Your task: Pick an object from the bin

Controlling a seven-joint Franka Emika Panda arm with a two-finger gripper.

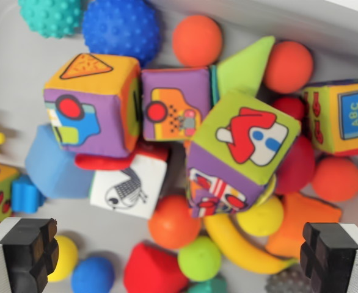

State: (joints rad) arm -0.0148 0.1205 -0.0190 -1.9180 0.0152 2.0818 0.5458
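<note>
Between the wide-open jaws lies a soft purple-and-green cube (243, 152) with a red-and-white picture.

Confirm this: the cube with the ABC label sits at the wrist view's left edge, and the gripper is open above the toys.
Not quite. The wrist view shows the ABC cube at its right edge, not the left. The rest holds: the gripper is open above the toys, holding nothing.
</note>
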